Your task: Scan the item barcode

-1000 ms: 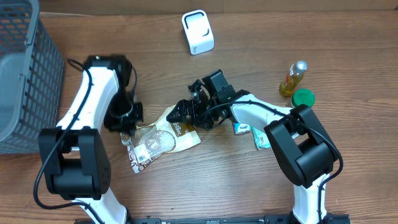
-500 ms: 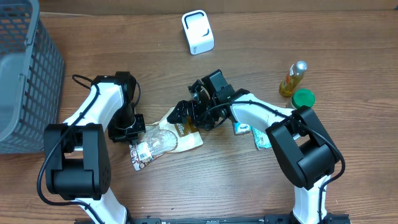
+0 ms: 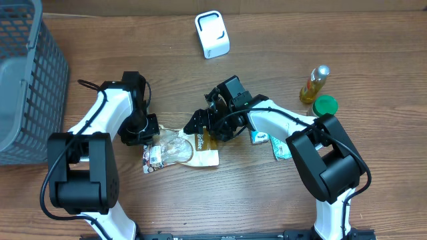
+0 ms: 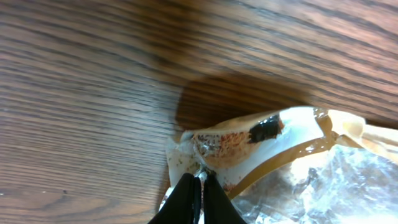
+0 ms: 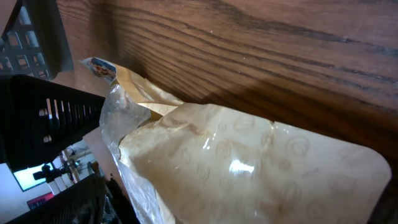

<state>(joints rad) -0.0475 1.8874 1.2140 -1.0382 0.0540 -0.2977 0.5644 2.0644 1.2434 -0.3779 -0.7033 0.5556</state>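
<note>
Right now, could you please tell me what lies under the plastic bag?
Only the wooden table and shadow show beneath the lifted edge of the plastic bag; whatever its middle covers is hidden.

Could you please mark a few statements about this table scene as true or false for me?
1. The left gripper pinches an edge of the snack bag. True.
2. The white scanner lies inside the basket. False: it stands well outside it.
3. The green cap sits beside the bottle. True.
4. The snack bag is held right over the white scanner. False: it is between the two arms, well short of it.
</note>
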